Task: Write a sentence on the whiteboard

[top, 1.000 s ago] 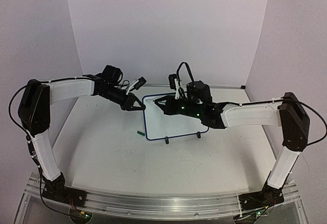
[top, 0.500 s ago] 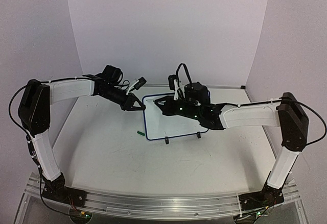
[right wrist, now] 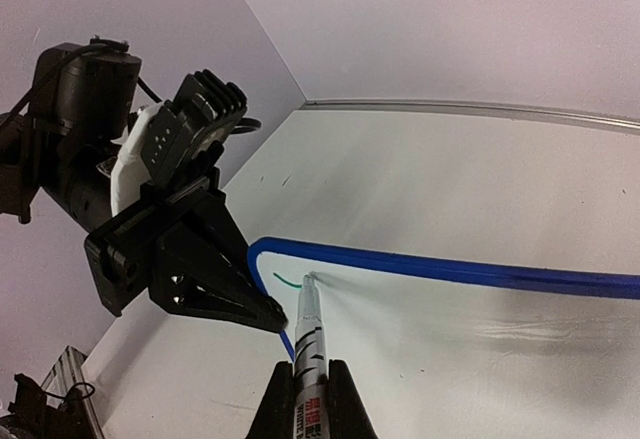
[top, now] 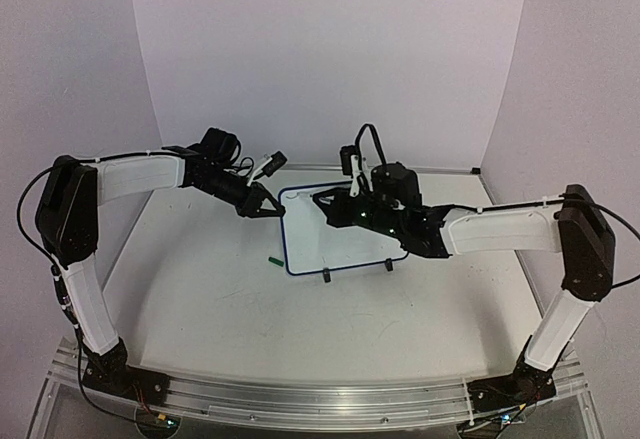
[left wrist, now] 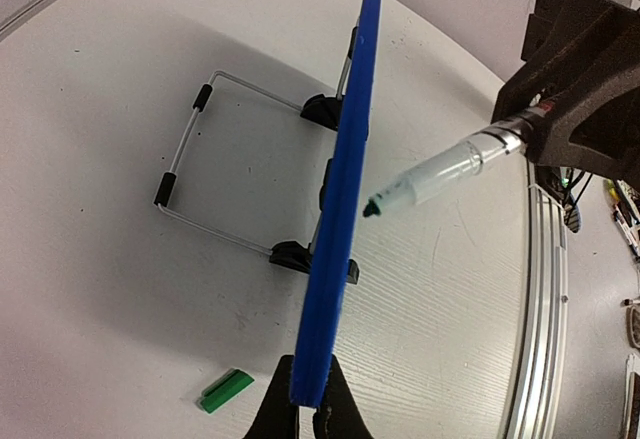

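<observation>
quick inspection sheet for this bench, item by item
surface: white table, faint marks, no spills seen
job's things: board upright; one short green stroke in its upper left corner, no words yet
clutter: green cap lying on the table left of the board
claws: left claw shut on the board's left edge; right claw shut on a marker, tip at the stroke
cables: black cable loops up behind the right claw, off the board
surroundings: plain walls; metal rail at the near edge
</observation>
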Robot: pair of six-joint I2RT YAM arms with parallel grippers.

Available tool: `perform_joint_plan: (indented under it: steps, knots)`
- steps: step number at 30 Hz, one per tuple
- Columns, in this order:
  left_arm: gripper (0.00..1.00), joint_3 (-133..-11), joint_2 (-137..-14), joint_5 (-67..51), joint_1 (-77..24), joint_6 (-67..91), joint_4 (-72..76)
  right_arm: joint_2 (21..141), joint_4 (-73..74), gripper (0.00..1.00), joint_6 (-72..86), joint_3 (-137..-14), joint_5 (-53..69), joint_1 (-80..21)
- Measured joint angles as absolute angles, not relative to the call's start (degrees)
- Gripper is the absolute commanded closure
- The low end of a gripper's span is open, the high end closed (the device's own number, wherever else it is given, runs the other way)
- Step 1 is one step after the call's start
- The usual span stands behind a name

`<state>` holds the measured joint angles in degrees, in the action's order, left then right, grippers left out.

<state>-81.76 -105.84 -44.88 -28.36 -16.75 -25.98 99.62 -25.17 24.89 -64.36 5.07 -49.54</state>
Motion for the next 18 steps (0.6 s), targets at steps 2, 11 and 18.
perform_joint_plan:
  steps: [2,11,18]
  knots:
    - [1.00,-81.76,-105.84,-44.86,-28.36,-16.75,-25.98,99.57,-25.22,1.00,24.22,-64.36,7.10,-49.46]
    - [1.00,-81.76,-105.82,-44.84,-28.40,-16.75,-25.98,99.57,-24.80,1.00,23.83,-64.48,12.97,-49.41]
    - [1.00,-81.76,-105.82,-44.84,-28.40,-16.78,-26.00,99.78,-24.16,1.00,24.01,-65.67,12.56,-49.41]
